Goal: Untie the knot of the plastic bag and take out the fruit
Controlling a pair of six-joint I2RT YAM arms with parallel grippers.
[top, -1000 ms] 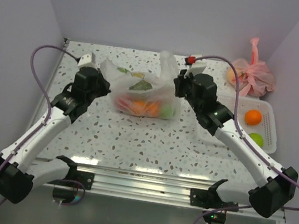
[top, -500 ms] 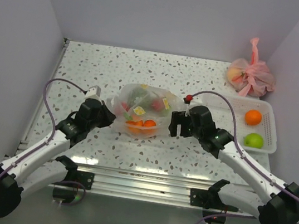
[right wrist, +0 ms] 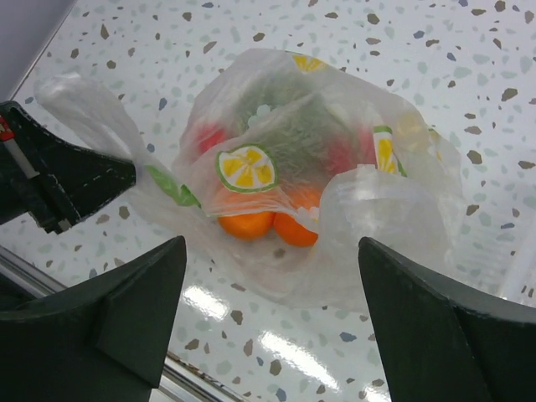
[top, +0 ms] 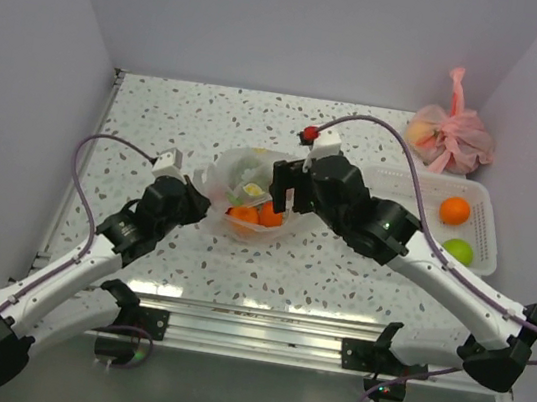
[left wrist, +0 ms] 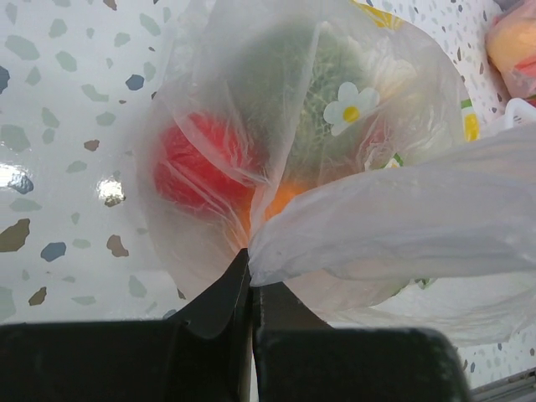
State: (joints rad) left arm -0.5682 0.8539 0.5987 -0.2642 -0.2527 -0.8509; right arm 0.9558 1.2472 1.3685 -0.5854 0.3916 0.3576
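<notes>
Left gripper (left wrist: 251, 280) pinches a flap of the plastic bag (top: 250, 190) tight; the right gripper (right wrist: 272, 244) hangs over it, jaws wide, holding nothing. Clear, crinkled, printed with flowers and citrus slices, the bag sits mid-worktop (top: 359, 134) toward the near edge, showing orange, red and dull green fruit (right wrist: 248, 223). By the right edge a white basket (top: 491, 234) holds one orange ball (top: 455, 210) and one green ball (top: 458, 252).
</notes>
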